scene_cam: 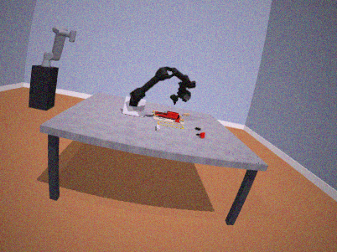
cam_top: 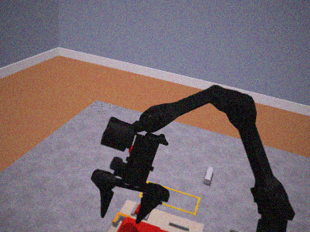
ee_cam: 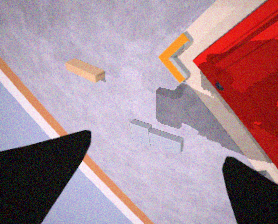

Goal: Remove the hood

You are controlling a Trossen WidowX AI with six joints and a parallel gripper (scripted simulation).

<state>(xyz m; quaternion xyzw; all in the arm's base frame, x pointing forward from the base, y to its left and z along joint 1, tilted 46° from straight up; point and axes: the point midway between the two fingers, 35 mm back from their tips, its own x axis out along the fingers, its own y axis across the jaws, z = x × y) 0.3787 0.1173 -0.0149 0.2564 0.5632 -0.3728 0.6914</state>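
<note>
Hardly any of the job looks done: the gripper [cam_top: 122, 212] hangs in the air above the toy car [ee_cam: 245, 75] with its two fingers spread wide and nothing between them, touching nothing, and the hood, as far as can be judged, still sits on the red body. Which red panel is the hood cannot be told for sure from these views. What is left, then, is the whole of it: come down on the hood, lift it free, carry it to the marked area [cam_top: 173, 200] and release. The car stands on a pale cream base near the middle of the table [scene_cam: 105, 126], toward the far edge where the arm's base is bolted, and the yellow outlined rectangle lies just beside it on the grey top. The car's body is glossy red with hard flat facets and sharp edges, blocky like a snap-together kit; an orange L-shaped piece [ee_cam: 175, 57] lies at the corner of the cream base. Loose on the matte, faintly mottled grey surface are a tan block [ee_cam: 85, 70] and a stepped grey block [ee_cam: 157, 135], both square-cut. The fingers are matte black and taper to points. A small red part [scene_cam: 202, 135] and a dark one lie apart toward the table's right edge.
</note>
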